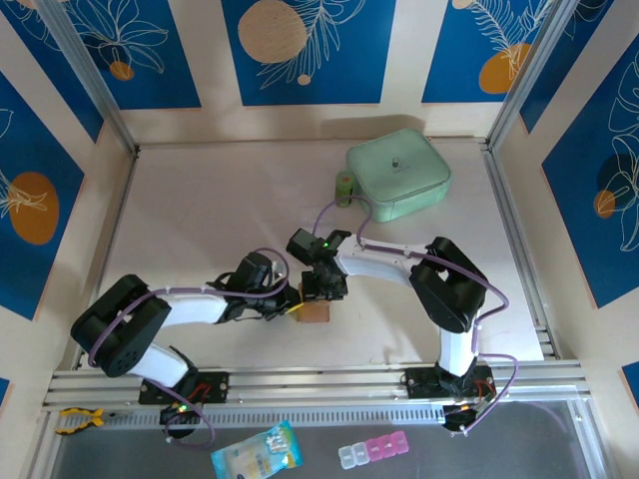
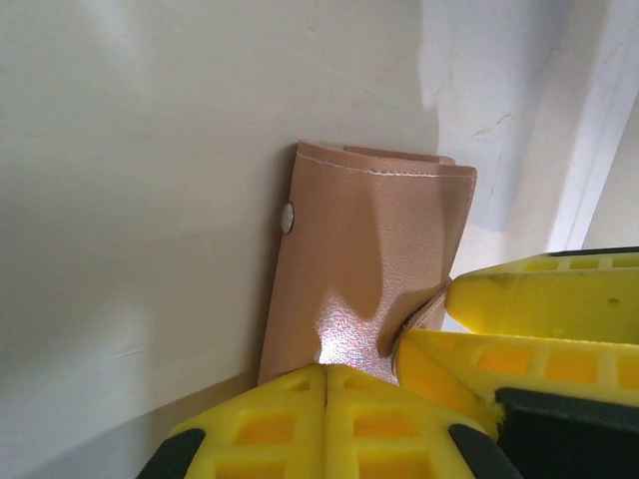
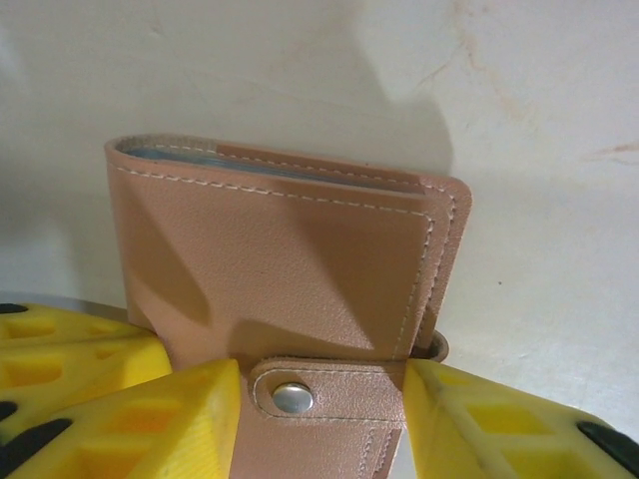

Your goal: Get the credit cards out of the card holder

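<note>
Pale tabletop (image 1: 200, 220), card holder (image 3: 290, 269) pinched by left tool (image 2: 324, 384), right tool (image 3: 319, 404) astride

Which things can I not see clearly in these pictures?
1. Credit cards: hidden inside the closed card holder, right wrist view; a bluish edge at its top, cards or pocket unclear.
2. Card holder, top view: mostly under the left gripper and right gripper.
3. Right gripper: fingers flank the snap tab; pinching or not, unclear.

card holder (image 1: 316, 312) mid-table, left gripper (image 1: 287, 305) on its left, right gripper (image 1: 324, 290) behind, pouch (image 1: 399, 176) far behind
</note>
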{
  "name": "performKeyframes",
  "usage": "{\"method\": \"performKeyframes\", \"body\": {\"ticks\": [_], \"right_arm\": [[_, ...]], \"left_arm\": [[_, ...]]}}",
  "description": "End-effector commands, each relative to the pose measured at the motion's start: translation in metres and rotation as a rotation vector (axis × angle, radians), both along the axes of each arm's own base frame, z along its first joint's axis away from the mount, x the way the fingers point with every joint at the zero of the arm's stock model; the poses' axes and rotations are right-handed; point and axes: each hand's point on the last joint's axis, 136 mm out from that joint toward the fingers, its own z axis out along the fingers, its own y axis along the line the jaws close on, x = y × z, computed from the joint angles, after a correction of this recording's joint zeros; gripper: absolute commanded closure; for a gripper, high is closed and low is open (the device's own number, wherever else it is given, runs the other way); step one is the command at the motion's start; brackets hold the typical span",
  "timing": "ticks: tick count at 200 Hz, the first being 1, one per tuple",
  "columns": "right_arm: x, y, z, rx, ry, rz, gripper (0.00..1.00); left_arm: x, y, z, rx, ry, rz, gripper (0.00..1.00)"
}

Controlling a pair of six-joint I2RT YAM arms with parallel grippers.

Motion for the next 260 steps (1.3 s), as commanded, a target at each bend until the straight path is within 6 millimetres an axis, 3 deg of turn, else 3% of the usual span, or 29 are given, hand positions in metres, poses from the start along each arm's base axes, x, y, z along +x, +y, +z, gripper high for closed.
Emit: {"method": "performKeyframes", "body": {"ticks": [1,72,260], "right_arm": [[-0.015,0.004,-0.004,-0.018,0.069,0.02,0.5],[-0.022,0.003,-0.018,-0.048,0.111,0.027,0.52],[-0.018,-0.004,-0.014,0.008,0.091,-0.014,0.79]], "left_arm": [[-0.007,0.011,-0.018,0.037,0.061,0.021,1.0],[-0.009,0.014,-0.022,0.039,0.07,0.033,1.0],[-0.012,0.022,-0.027,0.081,0.088,0.036,1.0]]}}
